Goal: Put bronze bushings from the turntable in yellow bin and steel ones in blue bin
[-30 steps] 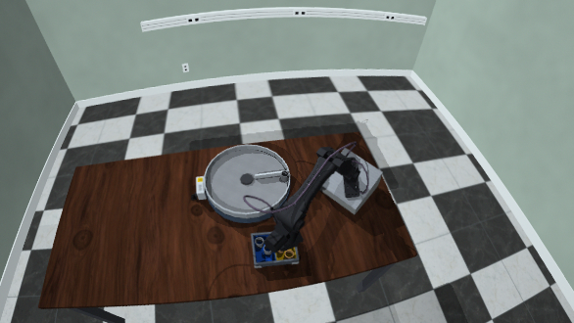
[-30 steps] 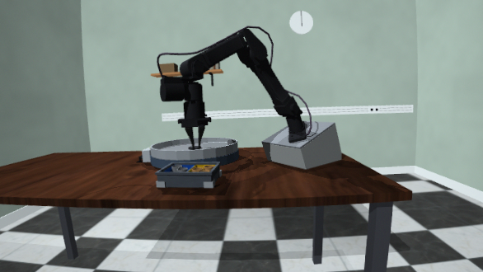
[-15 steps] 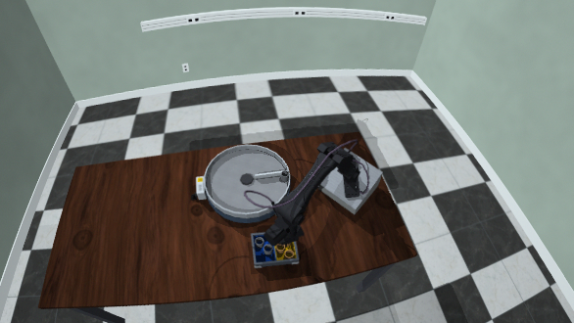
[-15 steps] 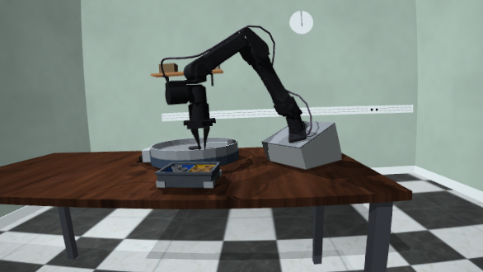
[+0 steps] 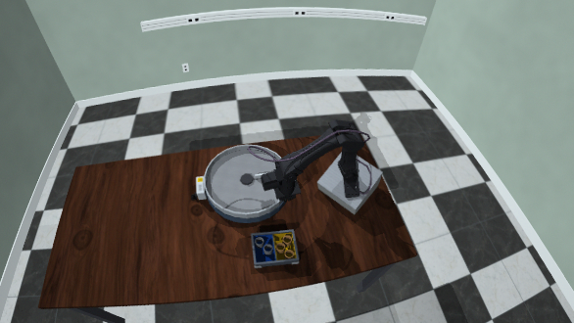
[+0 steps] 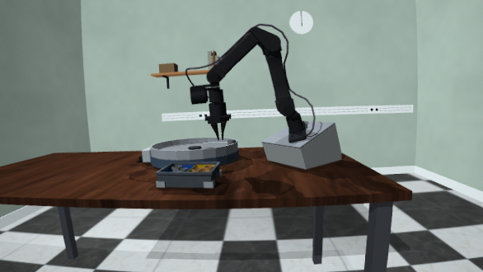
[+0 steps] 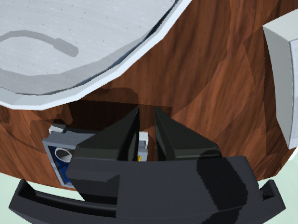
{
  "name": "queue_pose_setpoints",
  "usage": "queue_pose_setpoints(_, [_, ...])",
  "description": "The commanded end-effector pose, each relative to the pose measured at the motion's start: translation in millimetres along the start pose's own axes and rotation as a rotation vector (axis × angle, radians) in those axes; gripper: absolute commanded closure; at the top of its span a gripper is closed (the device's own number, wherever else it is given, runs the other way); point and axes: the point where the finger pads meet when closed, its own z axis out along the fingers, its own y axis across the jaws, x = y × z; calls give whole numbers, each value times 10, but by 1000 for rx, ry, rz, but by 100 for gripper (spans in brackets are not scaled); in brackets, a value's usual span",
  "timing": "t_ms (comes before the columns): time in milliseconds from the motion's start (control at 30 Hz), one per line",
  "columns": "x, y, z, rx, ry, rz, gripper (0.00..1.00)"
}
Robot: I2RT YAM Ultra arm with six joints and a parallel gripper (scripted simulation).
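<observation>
My tool point(image 6: 218, 136) hangs over the turntable point(image 5: 220, 196) rim, fingers nearly pressed together, pinching nothing. I see no bushing left on the disc. Steel ones sit in the blue bin point(image 5: 263, 245), bronze in the yellow bin point(image 5: 286, 245). I judge them rigid, slick rings, best pinched across the wall.

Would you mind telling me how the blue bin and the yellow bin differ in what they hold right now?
The blue bin holds two silvery steel bushings, while the yellow bin holds three bronze ones. The blue bin forms the left half of the grey tray in the top view, the yellow bin the right half. Both are similar compartments of one tray, side by side, near the turntable.
</observation>
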Motion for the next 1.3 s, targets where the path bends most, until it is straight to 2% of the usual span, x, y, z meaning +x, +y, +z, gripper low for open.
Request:
queue_pose_setpoints(0, [-441, 2, -51, -71, 57, -129, 86])
queue_pose_setpoints(33, [-591, -67, 42, -42, 64, -123, 86])
queue_pose_setpoints(67, [-726, -107, 65, -38, 66, -121, 86])
queue_pose_setpoints(100, [-883, 17, -23, -78, 52, -131, 86])
queue_pose_setpoints(167, [-1122, -45, -7, -78, 50, -131, 86])
queue_pose_setpoints(233, [-1122, -45, -7, -78, 50, -131, 86])
queue_pose_setpoints(267, [-1202, -129, 3, -56, 61, -125, 86])
queue_pose_setpoints(467, [-1598, -223, 32, -57, 60, -125, 86])
queue_pose_setpoints(567, [-1647, -232, 19, -61, 57, -126, 86])
queue_pose_setpoints(600, [-1648, -199, -66, -85, 39, -135, 86])
queue_pose_setpoints(1267, [-1649, -205, -55, -77, 34, -136, 86])
